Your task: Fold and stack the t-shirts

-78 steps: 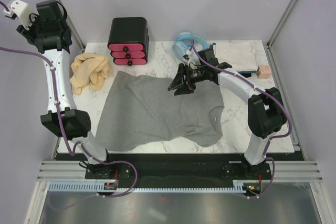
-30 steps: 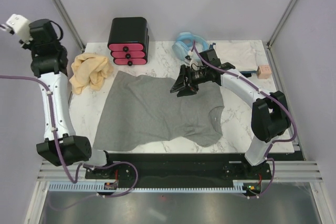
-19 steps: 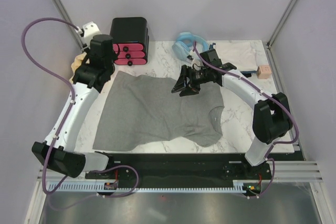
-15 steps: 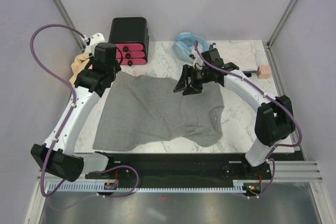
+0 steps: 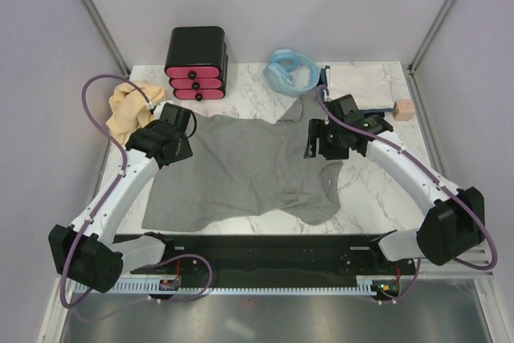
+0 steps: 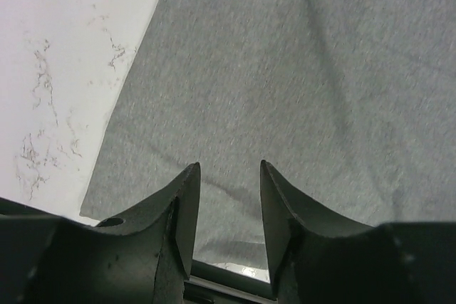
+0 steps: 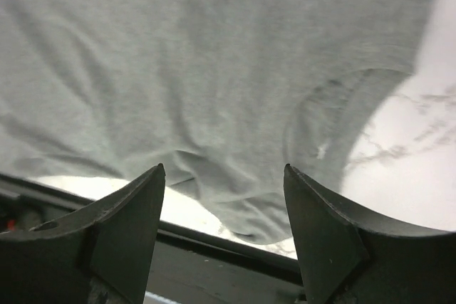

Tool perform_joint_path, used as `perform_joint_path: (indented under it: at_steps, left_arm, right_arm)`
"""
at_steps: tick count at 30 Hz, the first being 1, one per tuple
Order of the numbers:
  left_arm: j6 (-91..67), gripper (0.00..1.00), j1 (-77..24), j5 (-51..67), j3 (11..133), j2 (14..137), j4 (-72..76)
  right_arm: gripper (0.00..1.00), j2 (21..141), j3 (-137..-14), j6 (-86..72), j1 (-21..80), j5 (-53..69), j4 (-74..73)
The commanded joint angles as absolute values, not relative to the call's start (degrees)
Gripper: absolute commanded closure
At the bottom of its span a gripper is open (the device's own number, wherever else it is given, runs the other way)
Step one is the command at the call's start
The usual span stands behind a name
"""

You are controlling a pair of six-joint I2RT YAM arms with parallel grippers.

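Grey t-shirt (image 5: pixel 241 170) lies spread near shut pink drawers (image 5: pixel 195 74)

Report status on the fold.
Left gripper, right gripper open, empty, above grey t-shirt. Shirt spread out, not yet folded. Nothing on it.

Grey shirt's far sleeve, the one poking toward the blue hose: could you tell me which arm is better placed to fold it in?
Probably the right. The right gripper hangs open close to that sleeve; the left gripper is open over the opposite end of the grey shirt.
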State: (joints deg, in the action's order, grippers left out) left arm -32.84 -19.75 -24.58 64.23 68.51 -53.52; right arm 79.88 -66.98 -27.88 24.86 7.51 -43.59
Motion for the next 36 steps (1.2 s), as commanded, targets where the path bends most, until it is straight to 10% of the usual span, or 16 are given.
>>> perform_joint_path:
  at_steps: [1,21,24,28,36]
  left_arm:
    - [-35.6,0.53,-19.95,-22.85,62.76,63.9,-51.6]
    - [-26.28,0.69,-15.39,-16.55,81.29,100.0,-37.61]
    - [-26.19,0.98,-12.66,-15.2,86.91,106.42,-40.07]
    - [-25.05,0.98,-11.43,-15.99,91.66,110.82,-40.61]
    - [-23.2,0.98,-10.2,-15.82,99.75,120.84,-43.94]
  right_arm:
    - [0.25,79.61,-68.19,-24.09,24.7,-4.3,-45.97]
    - [0.32,114.07,-95.61,-13.18,24.26,-8.26,-36.12]
    - [0.45,116.88,-98.77,-13.27,24.0,-8.52,-36.21]
    - [0.83,119.7,-101.25,-13.1,23.82,-9.93,-36.91]
    - [1.0,122.78,-101.78,-12.83,23.29,-14.06,-37.53]
